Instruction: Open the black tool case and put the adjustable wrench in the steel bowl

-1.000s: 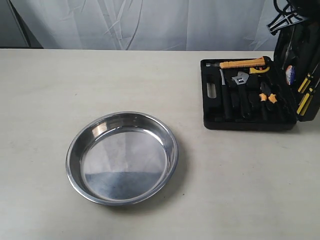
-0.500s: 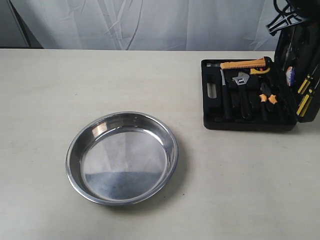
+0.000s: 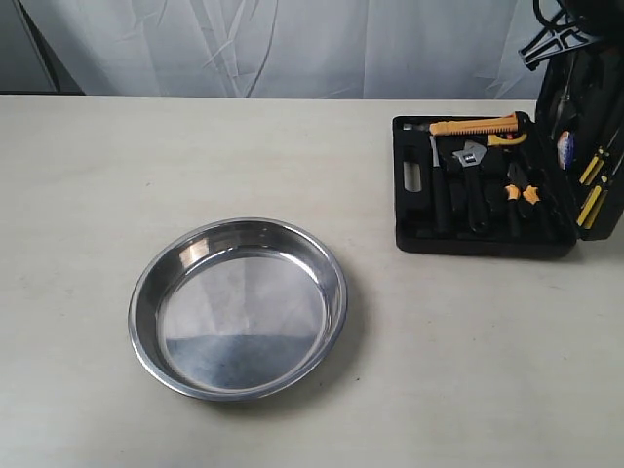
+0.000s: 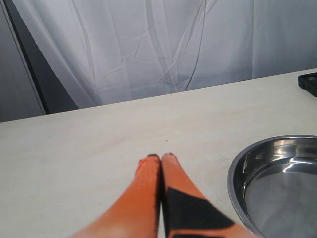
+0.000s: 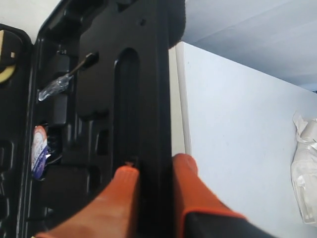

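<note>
The black tool case (image 3: 419, 210) lies open at the table's right, its lid (image 3: 575, 107) standing nearly upright. The adjustable wrench (image 3: 470, 162), silver head and black handle, rests in its slot in the case's tray. The steel bowl (image 3: 238, 307) sits empty left of centre and also shows in the left wrist view (image 4: 277, 183). My right gripper (image 5: 154, 171) is shut on the lid's edge (image 5: 153, 74), one orange finger on each side. My left gripper (image 4: 161, 157) is shut on nothing, over bare table beside the bowl; the exterior view does not show it.
Orange-handled pliers (image 3: 517, 190) and a long orange-handled tool (image 3: 475, 125) lie in the tray beside the wrench. Yellow-handled screwdrivers (image 3: 593, 185) sit in the lid. A white curtain (image 3: 292, 49) hangs behind the table. A crumpled white object (image 5: 304, 168) lies beyond the table edge.
The lid and the right gripper holding it have shifted only very slightly. The bowl and the tools in the tray have not moved.
</note>
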Tool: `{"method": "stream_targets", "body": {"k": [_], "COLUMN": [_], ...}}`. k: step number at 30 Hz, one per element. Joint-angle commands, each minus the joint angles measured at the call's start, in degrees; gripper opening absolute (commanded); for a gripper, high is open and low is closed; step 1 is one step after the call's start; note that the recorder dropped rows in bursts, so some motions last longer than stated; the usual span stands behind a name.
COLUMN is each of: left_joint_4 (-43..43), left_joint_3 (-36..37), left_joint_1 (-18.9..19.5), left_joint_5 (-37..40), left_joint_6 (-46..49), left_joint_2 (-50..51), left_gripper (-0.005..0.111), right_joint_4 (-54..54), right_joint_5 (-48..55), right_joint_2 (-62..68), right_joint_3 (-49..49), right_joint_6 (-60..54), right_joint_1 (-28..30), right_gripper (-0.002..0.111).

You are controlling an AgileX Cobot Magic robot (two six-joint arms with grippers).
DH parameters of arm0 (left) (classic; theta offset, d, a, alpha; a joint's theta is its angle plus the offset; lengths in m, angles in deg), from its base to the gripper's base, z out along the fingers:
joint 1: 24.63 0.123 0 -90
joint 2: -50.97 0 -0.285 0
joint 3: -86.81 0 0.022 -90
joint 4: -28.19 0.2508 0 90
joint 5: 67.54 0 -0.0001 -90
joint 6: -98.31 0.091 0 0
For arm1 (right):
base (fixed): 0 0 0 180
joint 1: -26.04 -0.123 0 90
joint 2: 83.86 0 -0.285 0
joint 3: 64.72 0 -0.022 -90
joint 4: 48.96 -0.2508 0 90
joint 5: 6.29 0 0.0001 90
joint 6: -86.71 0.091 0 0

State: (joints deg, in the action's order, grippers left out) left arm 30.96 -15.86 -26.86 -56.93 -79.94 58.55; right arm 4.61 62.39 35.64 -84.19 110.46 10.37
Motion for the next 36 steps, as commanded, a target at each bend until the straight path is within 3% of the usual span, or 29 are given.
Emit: {"method": "stream_targets", "body": {"k": [1,5,10,13,14,16,18,23,26,28,31,34,36], "left_joint_4": [-0.10,-0.10,-0.10,-0.10,-0.10,-0.10,-0.10,-0.10,-0.10,-0.10,-0.10,-0.10,-0.10], "left_joint_3": [-0.12,-0.12,-0.12,-0.12,-0.12,-0.12,-0.12,-0.12,-0.12,-0.12,-0.12,-0.12,-0.12], "left_joint_1": [-0.21,-0.21,-0.21,-0.21,-0.21,-0.21,-0.21,-0.21,-0.21,-0.21,-0.21,-0.21,-0.21], "left_joint_5": [-0.22,-0.22,-0.34,-0.34,-0.34,-0.34,-0.34,-0.34,-0.34,-0.34,-0.34,-0.34,-0.21], "left_joint_6": [-0.03,-0.03,-0.03,-0.03,-0.03,-0.03,-0.03,-0.03,-0.03,-0.03,-0.03,-0.03,-0.03], "left_joint_2": [0.20,0.20,0.20,0.20,0.20,0.20,0.20,0.20,0.20,0.20,0.20,0.20,0.20], "left_gripper": [0.000,0.000,0.000,0.000,0.000,0.000,0.000,0.000,0.000,0.000,0.000,0.000,0.000], "right_joint_4": [3.46,2.52,2.66,1.75,-0.09,-9.10,-19.01,-24.93,-35.28,-45.43,-52.29,-47.37,-32.21], "right_joint_5": [0.20,-0.03,1.28,1.28,0.95,-1.37,-5.05,-15.60,-20.50,-18.50,-9.70,-1.00,1.28], "right_joint_2": [-1.09,-1.09,-1.09,-1.09,-1.09,-1.09,-0.55,2.81,4.96,5.88,6.55,6.26,5.85], "right_joint_3": [-0.61,-0.61,-0.61,-0.61,-0.61,-0.61,0.46,2.93,2.93,2.93,2.93,3.42,3.63], "right_joint_6": [0.25,-0.23,-0.23,0.27,0.27,-1.21,-7.50,-9.10,-19.24,-30.00,-36.41,-29.10,-18.51], "right_joint_1": [0.29,0.29,0.29,0.29,0.29,0.29,0.29,0.29,0.29,0.29,0.29,0.29,0.29], "right_gripper": [0.017,0.020,0.068,0.069,0.068,0.048,0.004,0.002,-0.001,-0.001,-0.001,-0.001,-0.001]}}
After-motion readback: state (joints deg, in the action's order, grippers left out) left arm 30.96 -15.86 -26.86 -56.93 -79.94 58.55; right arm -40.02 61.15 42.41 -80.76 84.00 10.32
